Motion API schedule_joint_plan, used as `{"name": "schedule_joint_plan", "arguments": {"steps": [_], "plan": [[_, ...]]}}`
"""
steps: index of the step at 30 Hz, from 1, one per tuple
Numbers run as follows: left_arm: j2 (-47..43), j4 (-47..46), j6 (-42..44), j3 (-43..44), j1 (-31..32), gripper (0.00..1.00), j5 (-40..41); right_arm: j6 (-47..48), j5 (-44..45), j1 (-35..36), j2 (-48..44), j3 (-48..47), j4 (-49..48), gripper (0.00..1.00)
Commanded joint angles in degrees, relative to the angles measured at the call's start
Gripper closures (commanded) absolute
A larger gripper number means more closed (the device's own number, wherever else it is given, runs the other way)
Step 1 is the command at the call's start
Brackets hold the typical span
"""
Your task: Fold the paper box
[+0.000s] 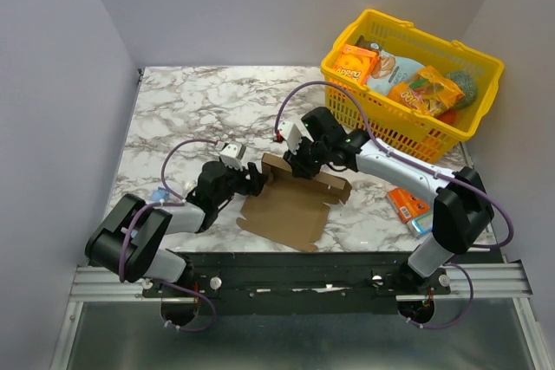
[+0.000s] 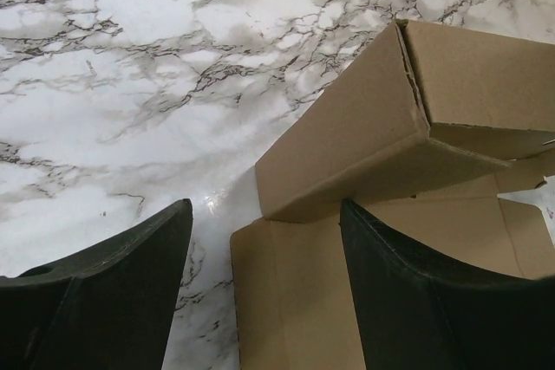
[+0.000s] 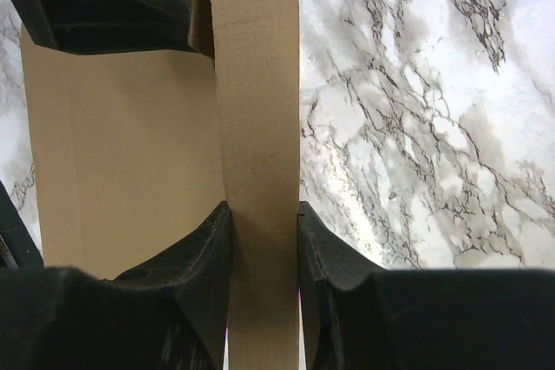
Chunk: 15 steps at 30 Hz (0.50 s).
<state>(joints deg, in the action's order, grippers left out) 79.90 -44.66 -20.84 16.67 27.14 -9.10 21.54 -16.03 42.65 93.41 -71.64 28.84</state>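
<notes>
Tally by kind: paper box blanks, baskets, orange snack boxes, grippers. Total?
paper box: 1
yellow basket: 1
orange snack boxes: 2, one in the basket and one on the table
left gripper, right gripper: 2
Total: 6

In the top view, even, diffuse light is cast from above. The table (image 1: 191, 101) is rendered bright, and only soft, short shadows are thrown beneath the arms and the box (image 1: 290, 210). The basket (image 1: 399, 132) is shown in saturated yellow without clipping. In the left wrist view, a pale sheen is seen on the marble beside the box's edge, and the underside of the raised wall is shaded. In both wrist views the fingers (image 2: 113, 301) are rendered almost black and slightly soft, while cardboard and marble are shown sharp. A faint glare patch is seen on the marble in the right wrist view.
</notes>
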Motion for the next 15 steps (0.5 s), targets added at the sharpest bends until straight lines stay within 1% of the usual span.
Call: {"name": "schedule_joint_plan", "arguments": {"steps": [1, 7, 10, 15], "plan": [[2.63, -4.9, 2.47, 2.84, 0.73, 0.24, -1.27, -0.53, -2.07, 0.77, 1.17, 0.27, 3.68, 0.63], [5.62, -7.45, 3.87, 4.43, 1.86, 0.25, -1.09, -0.71, -2.51, 0.76, 1.08, 0.36, 3.24, 0.63], [6.41, -8.07, 4.49, 4.78, 2.39, 0.29, -0.3, -0.71, -2.69, 0.76, 1.08, 0.36, 3.42, 0.63], [7.2, -9.74, 5.9, 4.69, 3.19, 0.29, 2.68, -0.8, -3.57, 0.85, 1.08, 0.18, 3.42, 0.63]]}}
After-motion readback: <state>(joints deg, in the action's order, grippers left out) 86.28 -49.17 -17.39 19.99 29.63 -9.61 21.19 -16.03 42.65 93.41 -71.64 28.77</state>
